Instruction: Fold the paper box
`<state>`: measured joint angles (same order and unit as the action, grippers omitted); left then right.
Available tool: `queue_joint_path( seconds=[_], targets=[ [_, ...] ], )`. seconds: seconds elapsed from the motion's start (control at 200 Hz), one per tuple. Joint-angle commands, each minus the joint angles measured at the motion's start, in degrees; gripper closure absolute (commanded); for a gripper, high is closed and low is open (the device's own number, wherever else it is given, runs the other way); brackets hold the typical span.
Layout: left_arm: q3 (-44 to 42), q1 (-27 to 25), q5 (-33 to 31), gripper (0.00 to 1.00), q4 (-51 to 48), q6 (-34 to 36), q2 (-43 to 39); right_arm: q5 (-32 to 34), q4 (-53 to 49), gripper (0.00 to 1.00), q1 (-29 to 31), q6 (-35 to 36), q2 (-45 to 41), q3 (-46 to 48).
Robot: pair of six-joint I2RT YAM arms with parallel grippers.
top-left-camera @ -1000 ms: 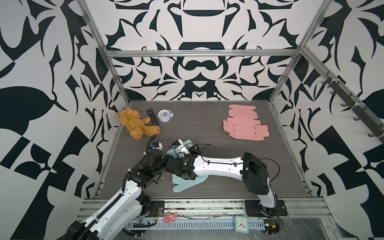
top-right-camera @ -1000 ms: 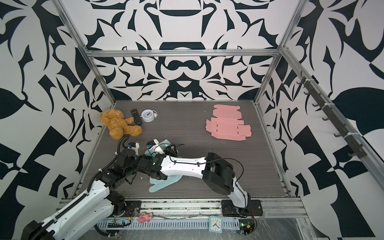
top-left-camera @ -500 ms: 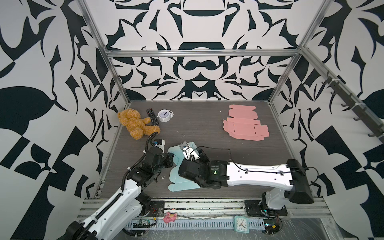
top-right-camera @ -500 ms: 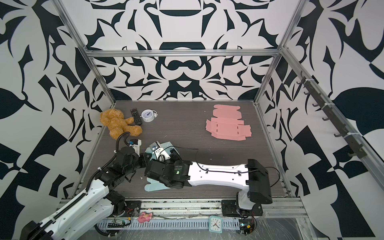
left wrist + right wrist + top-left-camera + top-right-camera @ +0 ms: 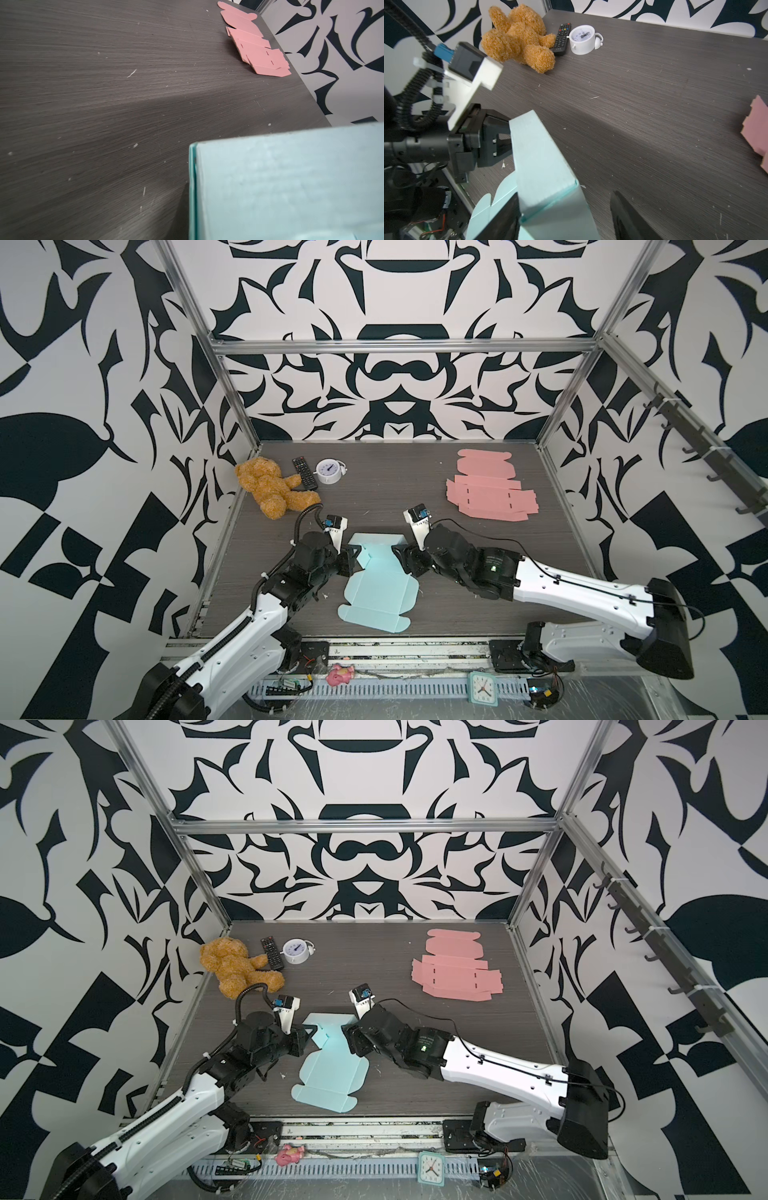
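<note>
The light blue paper box (image 5: 376, 593) (image 5: 332, 1077) lies mostly flat at the front middle of the table, its far end folded up into a wall (image 5: 537, 158). My left gripper (image 5: 353, 551) (image 5: 308, 1032) is shut on the left end of that wall; in the right wrist view its black jaws (image 5: 500, 137) pinch the wall's end. The left wrist view shows the blue panel (image 5: 291, 182) close up and no fingers. My right gripper (image 5: 401, 556) (image 5: 566, 218) stands open at the wall's right corner. One of its fingers (image 5: 506, 216) lies against the card, the other stands apart.
A flat pink box blank (image 5: 490, 493) (image 5: 257, 47) lies at the back right. A teddy bear (image 5: 270, 489) (image 5: 519, 41), a black remote (image 5: 304, 473) and a white alarm clock (image 5: 328, 471) sit at the back left. Patterned walls enclose the table.
My right arm has lifted and turned its gripper, and its jaws have opened wider. The left gripper has kept its hold.
</note>
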<state>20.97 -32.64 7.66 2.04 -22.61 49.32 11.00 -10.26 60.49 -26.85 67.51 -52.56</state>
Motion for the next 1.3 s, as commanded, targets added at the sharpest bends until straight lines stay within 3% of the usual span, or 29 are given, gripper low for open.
queue_joint_path(
  seconds=[0.0, 0.11, 0.31, 0.505, 0.695, 0.965, 1.295],
  targets=[
    [-0.5, -2.2, -0.1, 0.96, 3.7, 3.0, 2.2, -7.1, 9.5, 0.30, -2.8, -0.3, -4.0, 2.2],
    [-0.1, -3.1, -2.7, 0.96, 4.9, 3.1, 5.1, -10.8, 10.2, 0.29, -4.3, 1.1, -5.7, 2.4],
    [0.1, -3.5, -3.1, 0.96, 8.4, 3.2, 9.6, -10.9, 3.0, 0.25, -6.3, 4.5, -3.7, -1.0],
    [-0.2, -6.5, -3.0, 0.96, 13.0, 5.0, 12.2, -24.1, 6.9, 0.20, -12.1, 3.2, 0.4, -0.1],
    [0.1, -8.2, -4.4, 0.95, 15.8, 5.6, 15.4, -32.1, 7.4, 0.13, -14.5, 2.4, 6.1, -1.2],
    [1.2, -9.9, -7.2, 0.95, 18.1, 6.7, 19.5, -38.0, 11.6, 0.10, -14.9, 0.2, 13.4, 0.4],
    [1.4, -10.5, -12.2, 0.94, 21.7, 6.9, 23.3, -39.1, 14.4, 0.10, -15.0, -1.1, 18.3, 2.3]
  ],
)
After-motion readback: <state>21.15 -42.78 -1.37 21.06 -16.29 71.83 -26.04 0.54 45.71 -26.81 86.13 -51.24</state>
